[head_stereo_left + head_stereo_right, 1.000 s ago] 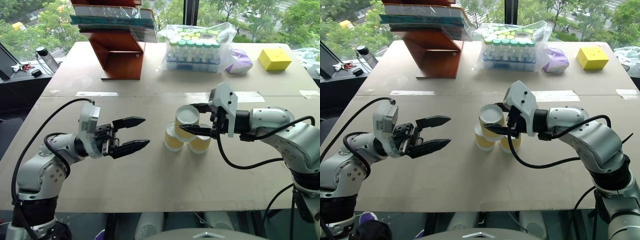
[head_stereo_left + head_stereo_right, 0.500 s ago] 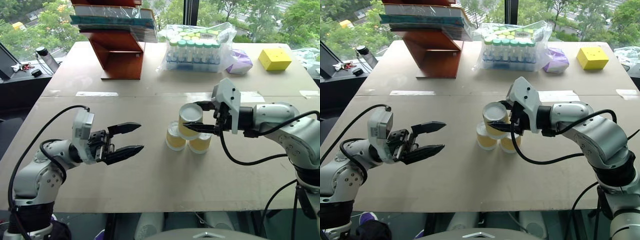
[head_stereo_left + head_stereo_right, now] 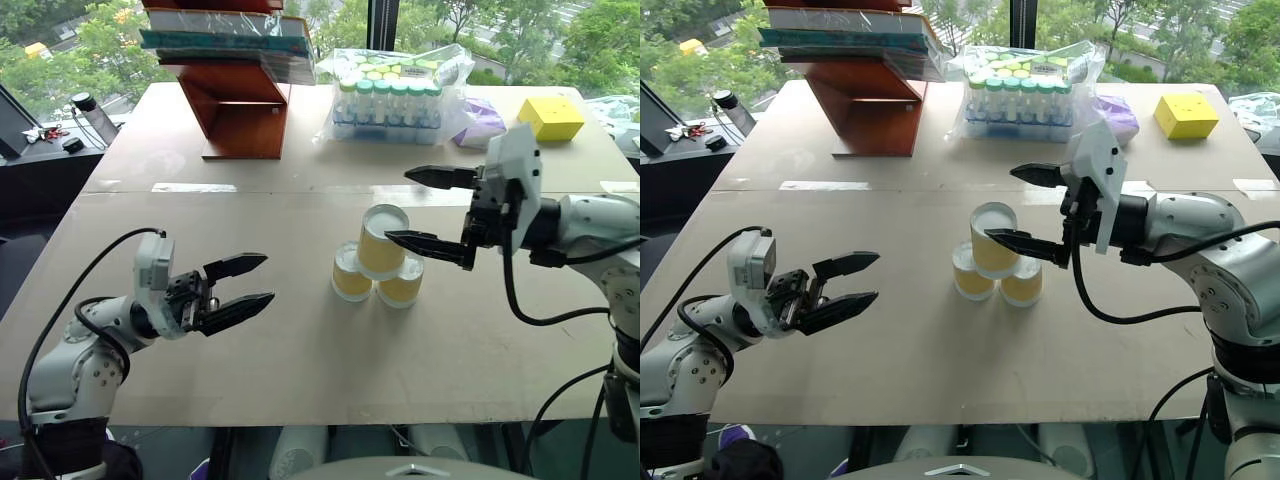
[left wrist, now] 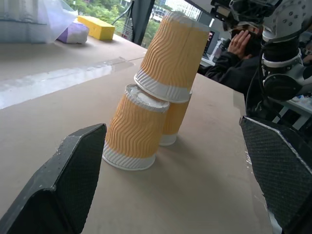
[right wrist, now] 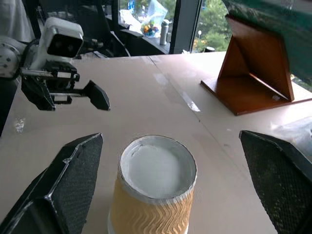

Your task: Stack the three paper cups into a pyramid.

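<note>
Three yellow paper cups with white rims stand upside down as a pyramid in the middle of the table: a left base cup (image 3: pixel 351 276), a right base cup (image 3: pixel 401 287) and a top cup (image 3: pixel 381 241) resting tilted on both. My right gripper (image 3: pixel 432 208) is open just right of the top cup, its fingers spread wide and clear of the cup. My left gripper (image 3: pixel 248 285) is open well to the left of the cups, pointing toward them. In the right wrist view the top cup (image 5: pixel 155 192) sits between the open fingers.
At the back stand a wooden book stand (image 3: pixel 240 95) with books, a plastic bag of vials (image 3: pixel 392 95), a purple packet (image 3: pixel 480 126) and a yellow box (image 3: pixel 549 117). In the left wrist view a person (image 4: pixel 239 46) sits beyond the table.
My right gripper has opened, let go of the top cup and drawn back to the right and up. The top cup now rests on the two base cups. My left gripper has sunk and moved left.
</note>
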Available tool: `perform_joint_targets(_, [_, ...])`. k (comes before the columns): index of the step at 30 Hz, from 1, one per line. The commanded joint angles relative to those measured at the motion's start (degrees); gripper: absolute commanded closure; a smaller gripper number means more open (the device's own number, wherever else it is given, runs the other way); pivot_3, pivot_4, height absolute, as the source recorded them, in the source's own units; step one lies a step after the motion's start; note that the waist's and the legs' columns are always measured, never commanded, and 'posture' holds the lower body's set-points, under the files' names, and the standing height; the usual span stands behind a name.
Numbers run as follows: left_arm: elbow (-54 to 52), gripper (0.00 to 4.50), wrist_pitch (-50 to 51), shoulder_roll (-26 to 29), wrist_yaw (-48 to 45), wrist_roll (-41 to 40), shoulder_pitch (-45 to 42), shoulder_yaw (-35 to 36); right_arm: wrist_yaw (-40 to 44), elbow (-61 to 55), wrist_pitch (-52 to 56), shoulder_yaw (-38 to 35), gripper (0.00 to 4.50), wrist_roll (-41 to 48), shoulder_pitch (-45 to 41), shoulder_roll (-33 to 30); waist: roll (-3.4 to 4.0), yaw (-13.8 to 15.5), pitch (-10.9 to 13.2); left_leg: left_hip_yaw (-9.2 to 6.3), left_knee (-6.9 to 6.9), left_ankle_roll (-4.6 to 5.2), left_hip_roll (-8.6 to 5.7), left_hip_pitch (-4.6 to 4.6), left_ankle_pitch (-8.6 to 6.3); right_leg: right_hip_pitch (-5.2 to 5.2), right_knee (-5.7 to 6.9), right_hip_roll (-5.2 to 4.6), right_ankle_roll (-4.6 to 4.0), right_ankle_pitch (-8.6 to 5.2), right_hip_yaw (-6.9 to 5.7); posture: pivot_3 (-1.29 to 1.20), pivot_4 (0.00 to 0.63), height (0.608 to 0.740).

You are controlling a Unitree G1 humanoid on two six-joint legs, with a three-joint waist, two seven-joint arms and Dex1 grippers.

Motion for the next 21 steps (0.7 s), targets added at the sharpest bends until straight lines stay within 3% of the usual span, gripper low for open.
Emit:
perform_joint_targets(1, [2.1, 0.00, -2.6, -2.8, 3.2, 1.6, 1.3, 1.5, -1.4, -5.6, -1.9, -10.3, 0.07, 2.5, 8.3, -1.9, 0.00, 0.4, 0.0, 0.00, -0.02, 0.00, -0.01, 0.00, 0.00, 0.01, 0.00, -0.03, 0.00, 0.00, 0.00, 0.00, 0.150, 0.740])
perform_joint_targets(7, [6.0, 0.00, -8.9, -4.9, 7.2, 8.0, 3.0, 2.3, 3.2, -13.1, -5.6, -28.5, 0.07, 2.2, 36.8, -2.4, -0.08, 1.2, 0.0, -0.04, -0.04, 0.00, -0.01, 0.00, 0.00, 0.06, -0.07, 0.00, 0.00, 0.00, -0.06, 0.00, 0.150, 0.740])
perform_joint_targets(11, [7.0, 0.00, -12.1, -4.8, 8.0, 11.3, 4.9, 1.7, 8.8, -13.8, -13.9, -33.6, 0.07, -1.4, 53.4, 1.6, -0.10, 0.9, -0.1, 0.15, -0.13, 0.00, 0.01, 0.16, 0.00, 0.09, -0.06, 0.02, 0.01, 0.00, 0.12, 0.00, 0.150, 0.740])
perform_joint_targets(15, [7.1, 0.00, -13.5, -4.0, 7.3, 12.9, 7.9, 1.9, 14.7, -9.9, -25.4, -33.9, 0.07, -9.1, 67.4, 6.6, -0.21, 0.6, -0.2, 0.16, -0.12, 0.00, 0.06, 0.28, 0.00, 0.20, -0.11, 0.06, -0.01, -0.04, 0.12, 0.00, 0.150, 0.740])
perform_joint_targets(21, [7.7, 0.00, -14.0, -3.0, 6.6, 14.3, 8.6, 0.3, 15.8, -4.2, -35.0, -28.6, 0.07, -14.6, 72.7, 10.8, -0.34, 0.3, -0.3, 0.20, -0.08, -0.01, 0.15, 0.33, 0.00, 0.22, -0.14, 0.02, -0.19, -0.15, 0.12, 0.00, 0.150, 0.740])
